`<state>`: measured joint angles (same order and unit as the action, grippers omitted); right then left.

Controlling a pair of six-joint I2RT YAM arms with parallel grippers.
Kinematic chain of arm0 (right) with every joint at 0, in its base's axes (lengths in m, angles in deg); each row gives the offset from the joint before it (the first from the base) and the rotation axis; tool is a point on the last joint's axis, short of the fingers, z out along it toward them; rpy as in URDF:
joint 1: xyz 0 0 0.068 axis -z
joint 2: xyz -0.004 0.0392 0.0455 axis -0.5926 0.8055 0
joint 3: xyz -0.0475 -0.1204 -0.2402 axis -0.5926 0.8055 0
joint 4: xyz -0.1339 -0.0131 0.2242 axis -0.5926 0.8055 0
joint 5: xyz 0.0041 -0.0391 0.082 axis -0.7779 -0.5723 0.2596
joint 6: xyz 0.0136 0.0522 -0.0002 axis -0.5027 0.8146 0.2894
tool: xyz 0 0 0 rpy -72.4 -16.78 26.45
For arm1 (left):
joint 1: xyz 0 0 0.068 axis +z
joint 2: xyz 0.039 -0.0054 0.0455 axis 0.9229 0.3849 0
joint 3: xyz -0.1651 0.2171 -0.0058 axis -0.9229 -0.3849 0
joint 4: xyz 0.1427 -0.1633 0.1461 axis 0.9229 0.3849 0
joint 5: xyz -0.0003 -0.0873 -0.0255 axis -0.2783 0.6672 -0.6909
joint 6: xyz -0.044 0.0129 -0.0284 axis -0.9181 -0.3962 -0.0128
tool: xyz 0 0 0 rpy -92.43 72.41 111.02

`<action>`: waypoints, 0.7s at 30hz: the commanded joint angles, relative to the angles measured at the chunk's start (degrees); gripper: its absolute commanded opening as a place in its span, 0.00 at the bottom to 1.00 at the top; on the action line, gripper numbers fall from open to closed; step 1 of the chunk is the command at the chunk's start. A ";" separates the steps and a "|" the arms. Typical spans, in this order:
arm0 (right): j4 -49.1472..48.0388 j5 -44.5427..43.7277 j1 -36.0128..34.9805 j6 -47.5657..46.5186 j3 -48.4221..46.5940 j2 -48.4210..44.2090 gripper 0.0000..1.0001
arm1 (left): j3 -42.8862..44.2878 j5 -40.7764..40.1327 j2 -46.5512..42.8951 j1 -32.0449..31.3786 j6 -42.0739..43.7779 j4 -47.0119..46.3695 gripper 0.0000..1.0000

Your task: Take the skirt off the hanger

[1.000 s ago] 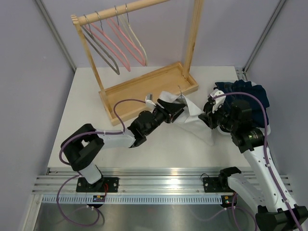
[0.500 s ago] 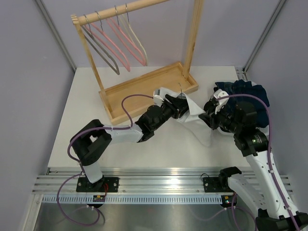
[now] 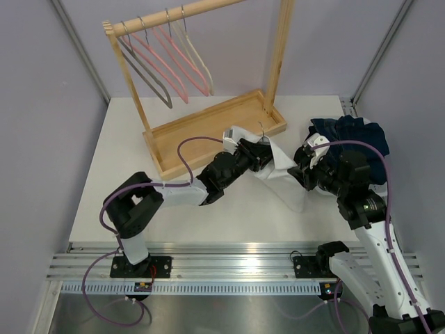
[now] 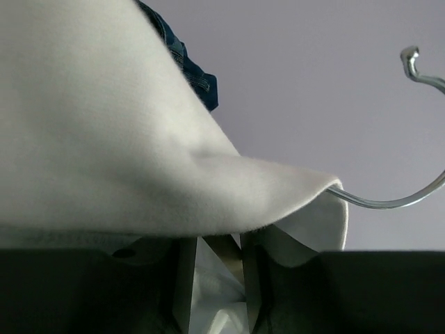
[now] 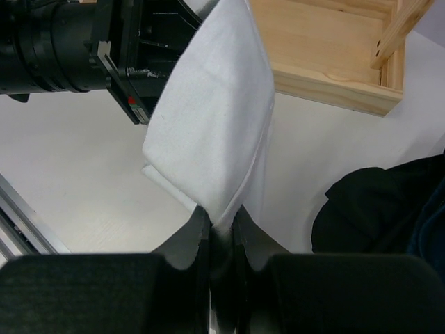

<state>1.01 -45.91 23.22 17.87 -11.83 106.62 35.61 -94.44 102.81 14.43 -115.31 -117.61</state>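
On the desk (image 3: 104,174), the rack (image 3: 201,132) stands at 12 o'clock. The skirt (image 3: 281,170) lies at the rack's 5 o'clock, just beside it. The garment pile (image 3: 354,132) lies at the skirt's 3 o'clock.
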 commanded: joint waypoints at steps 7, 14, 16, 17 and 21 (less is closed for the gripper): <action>-1.02 4.45 -0.59 -3.03 2.69 -2.03 0.01 | 0.35 1.76 -0.92 0.72 1.15 -6.47 0.00; 6.00 7.80 -0.59 -8.92 -2.38 -2.83 0.82 | -0.79 8.17 -3.64 1.68 9.93 -3.23 0.00; 11.09 10.24 -0.59 -13.55 -5.29 -2.48 0.91 | -3.15 11.32 -5.57 2.56 11.87 -1.65 0.00; 14.68 11.22 -0.67 -14.80 -8.18 -2.13 0.96 | -4.03 12.56 -6.28 3.26 14.05 -1.20 0.00; 23.22 18.76 -0.59 -21.74 -14.35 -0.72 1.00 | -7.29 19.68 -10.67 4.32 22.58 3.19 0.00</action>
<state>16.24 -34.78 22.93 3.58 -20.88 105.57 29.60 -82.18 97.57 17.82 -103.00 -113.70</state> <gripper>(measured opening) 0.988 0.210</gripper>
